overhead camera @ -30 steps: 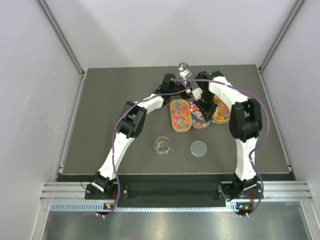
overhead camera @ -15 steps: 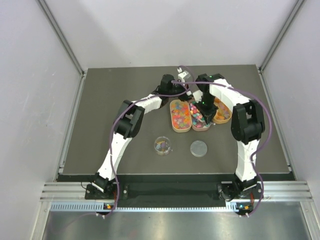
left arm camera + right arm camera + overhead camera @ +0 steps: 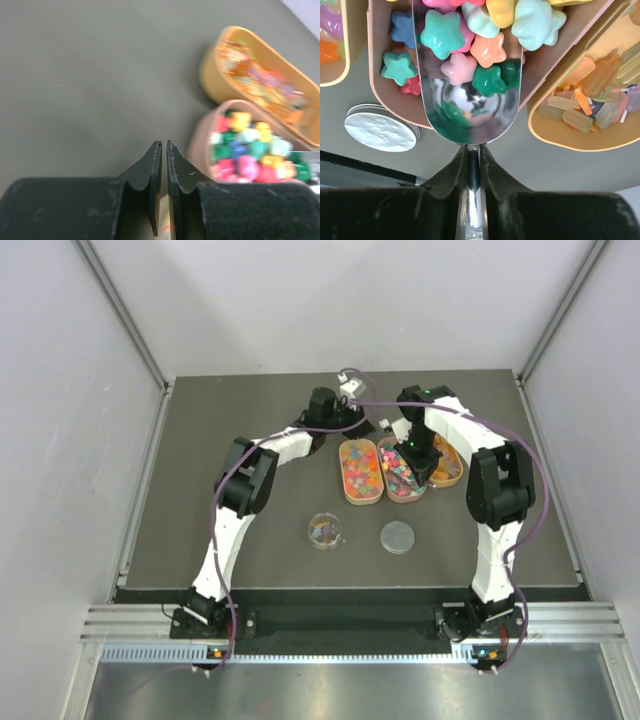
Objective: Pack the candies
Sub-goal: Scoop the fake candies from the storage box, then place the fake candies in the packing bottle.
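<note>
The candies (image 3: 361, 471) fill three oval trays at the table's back middle. My right gripper (image 3: 413, 456) is over the middle tray (image 3: 388, 490). In the right wrist view it (image 3: 474, 149) is shut on the handle of the metal scoop (image 3: 470, 107). The scoop's bowl lies in the pink middle tray (image 3: 380, 97) and holds several star-shaped candies (image 3: 440, 35). My left gripper (image 3: 350, 420) is just behind the trays. In the left wrist view it (image 3: 163, 145) is shut and empty over bare table, with the pink tray (image 3: 197, 145) to its right.
A small clear jar (image 3: 324, 531) with a few sweets stands in front of the trays. The round lid (image 3: 397, 537) lies to its right and shows in the right wrist view (image 3: 379, 131). The orange tray (image 3: 210, 75) holds ice-lolly-shaped sweets (image 3: 592, 97).
My left gripper has drawn back and to the left, away from the trays. My right gripper with the scoop has shifted slightly right and stays over the middle tray.
</note>
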{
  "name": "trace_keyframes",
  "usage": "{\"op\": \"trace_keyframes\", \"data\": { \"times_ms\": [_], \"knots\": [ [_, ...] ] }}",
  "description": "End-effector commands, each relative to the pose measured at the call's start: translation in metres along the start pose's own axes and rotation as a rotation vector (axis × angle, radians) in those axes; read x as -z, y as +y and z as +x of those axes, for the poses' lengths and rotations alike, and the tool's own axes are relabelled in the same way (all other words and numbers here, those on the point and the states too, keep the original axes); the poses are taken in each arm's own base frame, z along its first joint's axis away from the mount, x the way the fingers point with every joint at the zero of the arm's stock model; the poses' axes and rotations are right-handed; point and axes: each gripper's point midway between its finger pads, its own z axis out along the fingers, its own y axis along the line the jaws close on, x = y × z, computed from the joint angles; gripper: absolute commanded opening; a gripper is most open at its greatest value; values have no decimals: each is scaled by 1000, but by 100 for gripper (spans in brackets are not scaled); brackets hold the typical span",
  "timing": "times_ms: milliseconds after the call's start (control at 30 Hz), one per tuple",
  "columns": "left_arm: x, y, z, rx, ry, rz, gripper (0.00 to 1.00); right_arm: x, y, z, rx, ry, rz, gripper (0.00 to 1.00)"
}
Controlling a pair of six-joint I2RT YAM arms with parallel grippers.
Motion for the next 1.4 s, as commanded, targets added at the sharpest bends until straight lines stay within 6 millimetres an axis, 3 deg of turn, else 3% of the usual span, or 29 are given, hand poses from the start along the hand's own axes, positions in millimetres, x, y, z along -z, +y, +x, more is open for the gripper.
{"op": "trace_keyframes", "data": {
  "times_ms": [0, 133, 200, 267, 333, 367, 433, 533, 700, 767, 867, 1033, 1233, 1367],
  "knots": [
    [51, 29, -83, -72, -155, -127, 13, 3, -13, -7, -64, -35, 31, 0],
    [72, 45, -90, -60, -166, -159, 13, 5, -17, -23, -54, -52, 57, 0],
    [74, 45, -86, -43, -162, -146, 14, 2, -15, -25, -49, -48, 56, 0],
    [69, 41, -89, -49, -182, -119, 14, 0, -11, -27, -57, -50, 54, 0],
    [52, 38, -88, -43, -179, -79, 13, -1, -9, -28, -55, -51, 51, 0],
    [46, 35, -101, -55, -192, -68, 13, -1, -6, -30, -52, -56, 50, 0],
    [34, 38, -95, -46, -194, -70, 12, 0, -5, -33, -52, -69, 56, 0],
    [34, 36, -104, -44, -217, -72, 11, -1, -1, -42, -43, -82, 55, 0],
    [55, 34, -91, -50, -177, -85, 10, -9, 6, -61, -36, -96, 30, 0],
    [64, 41, -78, -25, -150, -98, 10, -15, 8, -62, -33, -86, 28, 0],
    [79, 44, -73, -9, -134, -112, 10, -21, 16, -60, -34, -79, -23, 0],
    [95, 44, -80, -20, -125, -125, 10, -27, 19, -58, -49, -76, -49, 0],
    [102, 40, -85, -31, -112, -127, 9, -24, 21, -75, -34, -122, -85, 0],
    [108, 35, -89, -52, -99, -127, 9, -28, 24, -69, -16, -105, -107, 0]
  ]
}}
